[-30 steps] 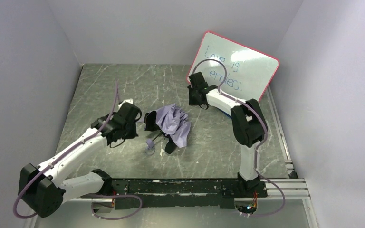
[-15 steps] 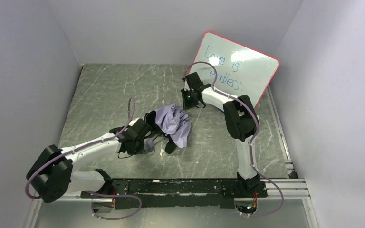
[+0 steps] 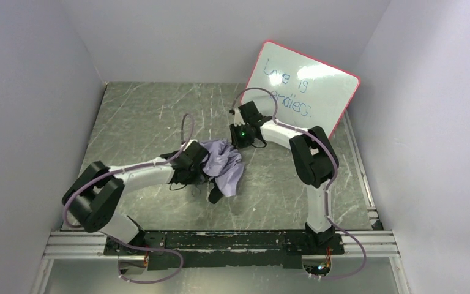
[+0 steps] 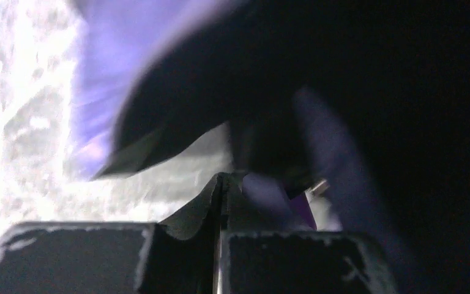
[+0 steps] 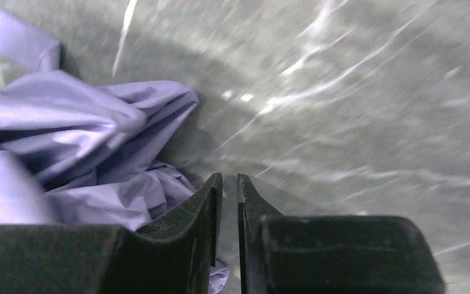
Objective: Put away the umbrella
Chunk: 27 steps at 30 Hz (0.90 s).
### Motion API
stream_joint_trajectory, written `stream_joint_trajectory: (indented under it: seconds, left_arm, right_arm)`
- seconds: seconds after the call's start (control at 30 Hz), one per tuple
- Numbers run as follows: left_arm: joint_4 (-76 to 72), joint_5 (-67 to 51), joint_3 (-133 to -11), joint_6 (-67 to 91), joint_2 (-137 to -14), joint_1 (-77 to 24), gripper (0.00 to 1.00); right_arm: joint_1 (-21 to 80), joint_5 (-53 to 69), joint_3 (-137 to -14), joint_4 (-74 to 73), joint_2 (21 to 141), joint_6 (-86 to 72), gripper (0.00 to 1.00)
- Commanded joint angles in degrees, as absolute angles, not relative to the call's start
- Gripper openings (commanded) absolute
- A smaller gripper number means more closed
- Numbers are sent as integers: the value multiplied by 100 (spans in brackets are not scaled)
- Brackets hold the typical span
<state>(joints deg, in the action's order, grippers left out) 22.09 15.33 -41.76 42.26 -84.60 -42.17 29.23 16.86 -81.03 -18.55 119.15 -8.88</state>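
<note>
Umbrella (image 3: 223,164) fabric is seen crumpled mid-table, bracketed by both arms, presumably to be bundled. The left gripper (image 3: 197,164) is pressed into its left side, fingers together; whether cloth is pinched is unclear. The right gripper (image 5: 229,184), fingers nearly together and holding nothing, is poised at its far edge.

One umbrella (image 3: 223,164), one whiteboard (image 3: 302,90), two arms, one table (image 3: 141,116).

The umbrella (image 3: 223,164) lies crumpled on the table (image 3: 141,116), about mid-table, between the 2 grippers. The left gripper (image 3: 197,160) is against its left side; the right gripper (image 3: 240,136) is just behind its right end. A whiteboard (image 3: 300,89) leans at the back right corner, behind the right arm
</note>
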Motion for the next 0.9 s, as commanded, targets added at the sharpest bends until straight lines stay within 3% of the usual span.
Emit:
stream_joint_trajectory:
  seconds: [0.0,0.23,0.53,0.67,0.73,0.87]
  left_arm:
    - [1595,1850,-4786,3924,-9044,-4224,5]
    - [1714,1952,-5444,3613,-9559,-4108,5]
    - [2416,2167,-5336,3394,-9037,-3755,5]
    - [2833,2303,-5229,3402,-8609,-3655,15]
    - [3056,2408,-5199,3410,-8342,-3608,25]
    - [3338,2586,-5223,3168,-7726,-3552,35]
  right_arm:
    - [3433,1934,-7493,-2114,11576,-1123,19]
    - [3588,1872,-6535,-1805,10960,-1799,18]
    - [3362,-125,-5837,-1644,9787,-2419,23]
    - [3285,-798,-5852,-1775,9290,-2304,28]
    - [3270,-990,-5850,-1843,9103,-2209,30]
    - [3272,-862,-5725,-1830,8741,-1888,36]
